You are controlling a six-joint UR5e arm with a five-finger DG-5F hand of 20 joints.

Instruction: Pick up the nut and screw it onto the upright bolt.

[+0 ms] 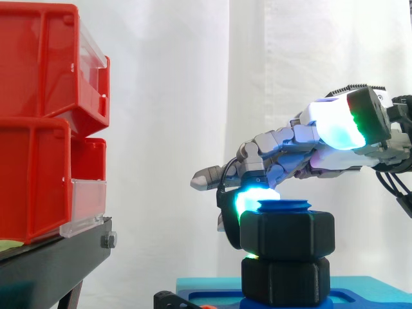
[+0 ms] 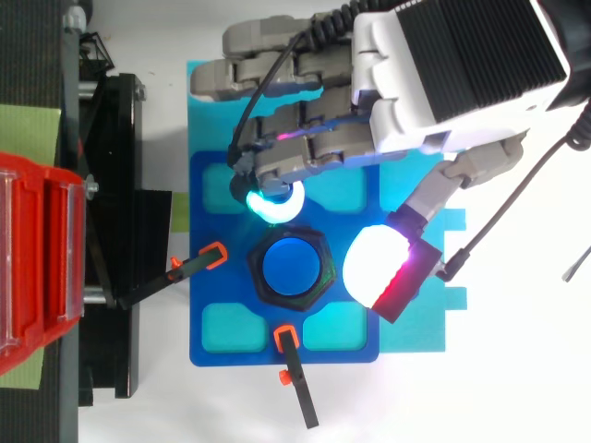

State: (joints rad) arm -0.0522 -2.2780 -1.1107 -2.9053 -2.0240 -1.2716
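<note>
The black hex nut (image 1: 288, 235) sits on the upright blue bolt (image 2: 292, 268), whose blue top (image 1: 284, 206) shows just above it. Under the nut is a second black hex piece (image 1: 286, 280) resting on the blue base plate (image 2: 222, 341). My hand (image 2: 452, 74) reaches in over the bolt from the right. One finger bends down, and its cyan pad (image 1: 254, 199) touches the nut's upper far edge. The thumb pad (image 2: 379, 268), glowing white and red, hovers beside the nut and well above it, apart from it. The hand is open and grips nothing.
Two orange-tipped black clamps (image 2: 199, 263) (image 2: 294, 369) point at the bolt from the left and front of the plate. Stacked red bins (image 1: 45, 122) stand on a black stand (image 1: 51, 257) to the left, with a gap between the stand and the plate.
</note>
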